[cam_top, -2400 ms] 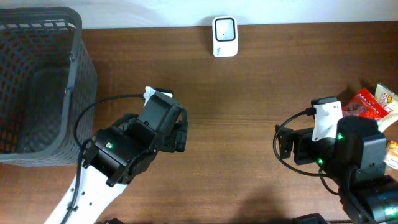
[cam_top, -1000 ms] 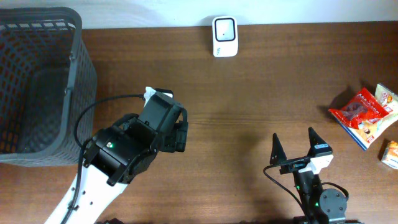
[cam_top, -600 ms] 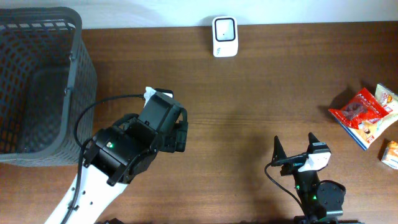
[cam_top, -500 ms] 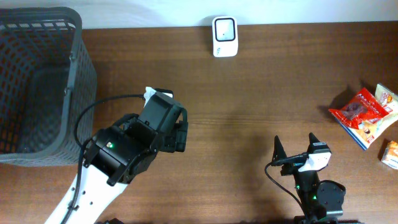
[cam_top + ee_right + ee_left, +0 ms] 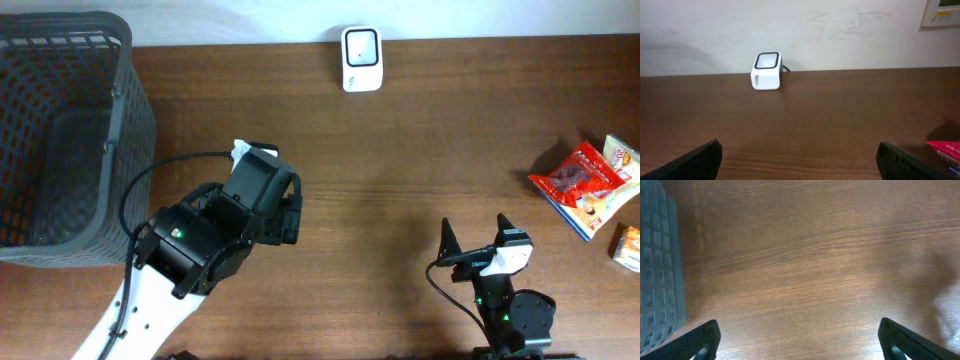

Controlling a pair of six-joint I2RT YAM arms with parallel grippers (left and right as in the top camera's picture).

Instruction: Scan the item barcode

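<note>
The red snack packet [image 5: 578, 178] is lying near the right edge of the counter [image 5: 420, 150], partly overlapping a blue-edged pack [image 5: 598, 212]. An orange box [image 5: 628, 248] is sitting just beside them, cut off by the frame. The packet is looking like thin, glossy film, so it is probably going to be light, soft and slippery. Pinching a flat sealed end should be surer than squeezing the puffy middle. No barcode is showing on its upper face, and which side is carrying it cannot be told.

The white scanner [image 5: 360, 45] is standing at the far edge, its window facing up, well apart from the packet. The right pincer [image 5: 473, 235] is hovering near the front edge, spread wide and gripping nothing. In its wrist view only a corner of the packet [image 5: 945, 148] is peeking in. The left pincer [image 5: 800, 342] is hanging wide open and empty over bare wood, beside the grey basket [image 5: 135, 110] at the left edge. From overhead its fingers are mostly being hidden by the wrist housing.
</note>
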